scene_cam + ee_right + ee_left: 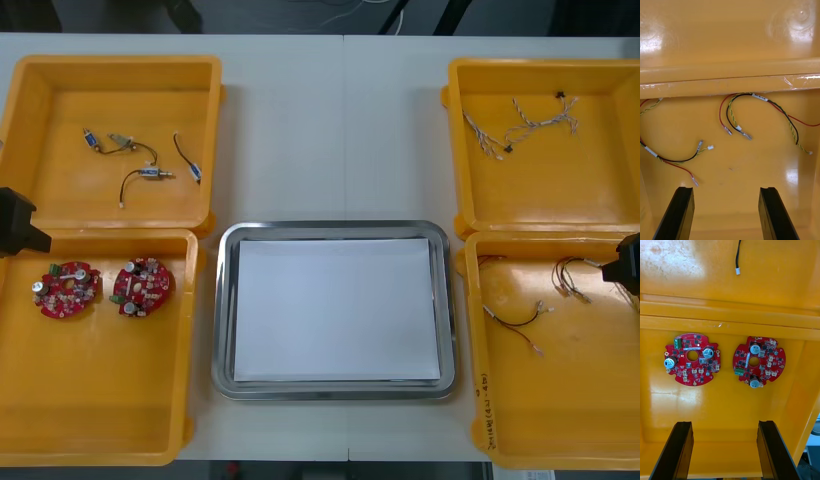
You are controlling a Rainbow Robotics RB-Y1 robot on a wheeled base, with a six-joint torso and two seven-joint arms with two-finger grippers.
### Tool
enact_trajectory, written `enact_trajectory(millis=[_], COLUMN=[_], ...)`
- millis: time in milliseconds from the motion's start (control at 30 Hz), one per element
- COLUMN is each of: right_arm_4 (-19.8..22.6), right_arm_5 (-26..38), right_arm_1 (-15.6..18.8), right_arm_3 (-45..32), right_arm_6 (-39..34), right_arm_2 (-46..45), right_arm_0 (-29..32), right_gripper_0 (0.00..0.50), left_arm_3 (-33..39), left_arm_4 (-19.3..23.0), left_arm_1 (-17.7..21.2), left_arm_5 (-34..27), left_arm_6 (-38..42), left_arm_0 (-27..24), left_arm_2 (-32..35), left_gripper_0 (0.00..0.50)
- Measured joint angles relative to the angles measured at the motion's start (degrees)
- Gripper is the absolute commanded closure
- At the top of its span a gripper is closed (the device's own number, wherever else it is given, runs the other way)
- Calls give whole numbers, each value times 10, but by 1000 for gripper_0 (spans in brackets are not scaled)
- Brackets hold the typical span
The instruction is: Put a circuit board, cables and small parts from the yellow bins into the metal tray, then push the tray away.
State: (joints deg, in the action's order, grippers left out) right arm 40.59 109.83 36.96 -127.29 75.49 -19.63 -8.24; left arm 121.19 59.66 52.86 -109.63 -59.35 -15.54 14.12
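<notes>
Yellow bins (pixel 214 150) wall in left tool (pixel 725 423) and right tool (pixel 726 189), both spread wide; light tabletop (pixel 335 130) borders the metal tray (pixel 225 310).

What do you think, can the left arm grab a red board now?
Probably yes. The left gripper is open over the yellow bin, and both circuit boards lie flat, uncovered, just beyond its fingers. The right gripper is at the cable bin.

Light table (pixel 330 130) with a faint seam down its middle; dark floor (pixel 250 15) beyond its far edge.
</notes>
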Motion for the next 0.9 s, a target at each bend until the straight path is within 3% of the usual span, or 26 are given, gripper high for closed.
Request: enact_trajectory(millis=[900], right_arm_4=[0], right_arm_5=[0], right_arm_1=[0], right_arm_3=[0], right_arm_6=[0], right_arm_2=[0], right_arm_0=[0], right_gripper_0=[0], left_arm_3=[0], left_arm_4=[0], left_arm_1=[0], left_arm_5=[0], left_arm_6=[0], left_arm_0=[0], left_arm_2=[0], left_gripper_0=[0])
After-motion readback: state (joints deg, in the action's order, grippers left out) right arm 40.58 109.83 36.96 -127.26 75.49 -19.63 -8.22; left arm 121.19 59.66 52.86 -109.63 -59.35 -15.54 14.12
